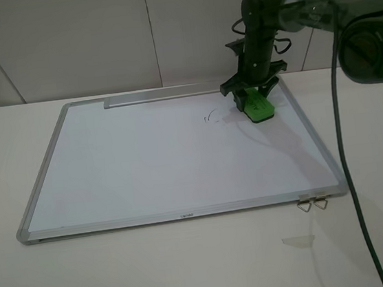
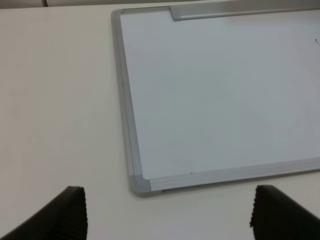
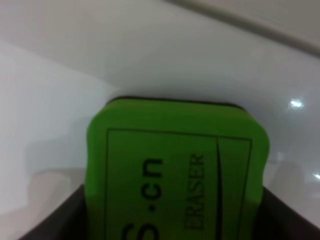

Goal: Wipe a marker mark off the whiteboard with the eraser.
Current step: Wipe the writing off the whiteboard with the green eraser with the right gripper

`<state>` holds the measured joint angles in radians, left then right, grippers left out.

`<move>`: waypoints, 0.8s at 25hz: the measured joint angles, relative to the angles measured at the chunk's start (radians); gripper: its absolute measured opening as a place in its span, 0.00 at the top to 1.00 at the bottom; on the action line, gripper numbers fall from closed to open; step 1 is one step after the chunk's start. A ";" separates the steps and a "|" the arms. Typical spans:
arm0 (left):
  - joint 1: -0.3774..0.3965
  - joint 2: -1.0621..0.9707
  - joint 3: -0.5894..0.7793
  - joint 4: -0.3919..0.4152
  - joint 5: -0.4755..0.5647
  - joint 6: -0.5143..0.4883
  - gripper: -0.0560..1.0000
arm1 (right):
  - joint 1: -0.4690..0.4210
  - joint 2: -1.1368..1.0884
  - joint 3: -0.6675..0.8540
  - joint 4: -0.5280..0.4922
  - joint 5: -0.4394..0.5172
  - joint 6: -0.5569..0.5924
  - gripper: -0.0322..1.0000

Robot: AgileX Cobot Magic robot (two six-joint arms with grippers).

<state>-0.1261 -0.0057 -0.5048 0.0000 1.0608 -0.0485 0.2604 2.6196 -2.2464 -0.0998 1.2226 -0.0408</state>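
Black fingers of the left gripper (image 2: 170,215) are sitting wide apart, holding nothing, high above the table. Only the left wrist view is showing this. Nothing is pinning the whiteboard, so I think it could be sliding when rubbed. The marker mark (image 1: 209,118) is lying near the eraser (image 1: 258,105), at its 9 o'clock. The right gripper (image 1: 251,94) is squeezing the green eraser. Its own camera is not showing the mark, so a swipe might be missing it.
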 joint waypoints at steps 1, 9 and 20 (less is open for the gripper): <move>0.000 0.000 0.000 0.000 0.000 0.000 0.30 | 0.005 0.000 0.000 -0.001 0.000 0.000 0.39; 0.000 0.000 0.000 0.000 0.000 0.000 0.30 | 0.162 0.006 -0.002 -0.001 -0.024 0.000 0.39; 0.000 0.000 0.000 0.000 0.000 0.000 0.30 | 0.355 0.044 -0.025 0.060 -0.026 -0.033 0.39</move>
<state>-0.1261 -0.0057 -0.5048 0.0000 1.0608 -0.0485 0.6154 2.6632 -2.2713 -0.0399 1.1966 -0.0737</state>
